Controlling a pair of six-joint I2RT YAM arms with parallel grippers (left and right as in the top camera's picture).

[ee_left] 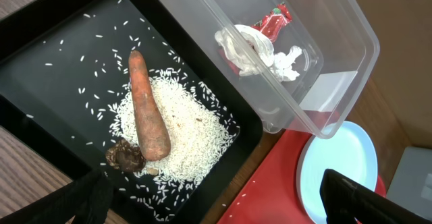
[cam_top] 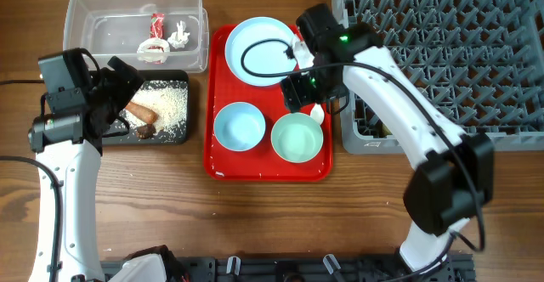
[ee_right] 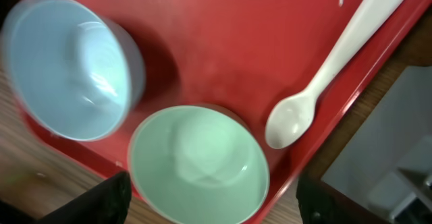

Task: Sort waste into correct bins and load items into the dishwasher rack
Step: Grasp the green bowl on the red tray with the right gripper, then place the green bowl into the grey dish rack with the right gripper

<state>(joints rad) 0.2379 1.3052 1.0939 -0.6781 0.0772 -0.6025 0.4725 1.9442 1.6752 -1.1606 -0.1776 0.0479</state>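
Closest to us, the brown wooden table [cam_top: 255, 222] shows plank grain. We see nothing of the room past its edges.

On it stands the flat red plastic tray [cam_top: 223, 165], which gathers the dishes meant for the rack. These are a small pale blue bowl [cam_top: 239, 126], a small pale green bowl [cam_top: 297, 138], and a white plastic spoon [ee_right: 324, 82] lying along the tray's right rim, just beside the green bowl.

The right gripper [ee_right: 212, 200] hangs over the green bowl and the spoon, its fingers spread wide with nothing between them. We judge it is lining up for one of the two, but we cannot tell which.

To the left, the left gripper [ee_left: 216, 200] is also spread and empty above the shallow black tray [ee_left: 40, 55]. An orange carrot [ee_left: 147, 109] lies there on a heap of white rice grains [ee_left: 189, 126], and a dark brown lump [ee_left: 125, 155] touches its lower end. This looks like the place for food waste.

Farther away, a round pale blue plate [cam_top: 263, 51] fills the far end of the red tray. Behind the black tray, the clear plastic bin [cam_top: 85, 10] holds crumpled white paper [ee_left: 260, 48] and a red wrapper [ee_left: 273, 18].

At the far right is the grey plastic dishwasher rack [cam_top: 442, 53]. We see part of a yellow dish among its prongs.
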